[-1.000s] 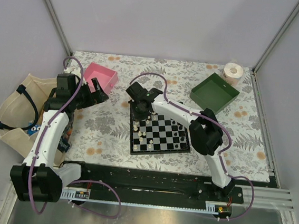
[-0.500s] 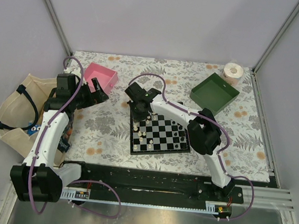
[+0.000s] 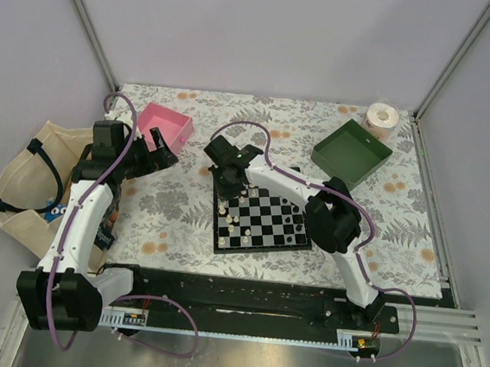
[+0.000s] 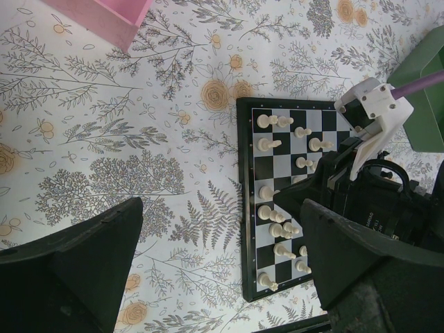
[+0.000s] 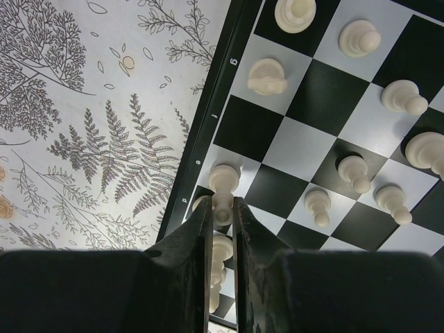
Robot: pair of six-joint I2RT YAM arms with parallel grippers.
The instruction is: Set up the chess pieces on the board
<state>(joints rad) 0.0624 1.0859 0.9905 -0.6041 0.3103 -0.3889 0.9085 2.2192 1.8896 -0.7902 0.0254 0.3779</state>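
Board: the small square black-and-white chequered chessboard with a black border [image 3: 265, 248] lies flat mid-counter, turned a little off square to the near edge. It has no long axis.
Border marks: small characters run along the left border in the right wrist view [image 5: 208, 132].
Cream-white chess pieces [image 4: 277, 229]: these tiny men are crowded on the left columns of the board. They stand upright.
Black chess pieces [image 3: 297, 228]: on the right columns.
Right pincer [image 5: 221, 201]: at the board's far left corner, fingers drawn almost together on one cream-white pawn-like piece [image 5: 222, 211]. Another cream piece stands just beyond it.
Left pincer [image 4: 218, 208]: spread wide and holding nothing, up over the left of the counter, near the pink tray.
Pink square plastic tray [image 3: 166, 124]: far left, its pink floor showing.
Dark green square tray [image 3: 351, 150]: far right, its green floor showing.
Roll of white paper [image 3: 381, 119]: far right corner, beside the green tray.
Cream cloth bag [image 3: 19, 188]: slumped off the left edge.
Room: flower-printed counter [image 3: 173, 211] shows on every side of the board. Both trays sit well apart from it, and the right arm lies over the board's far part.
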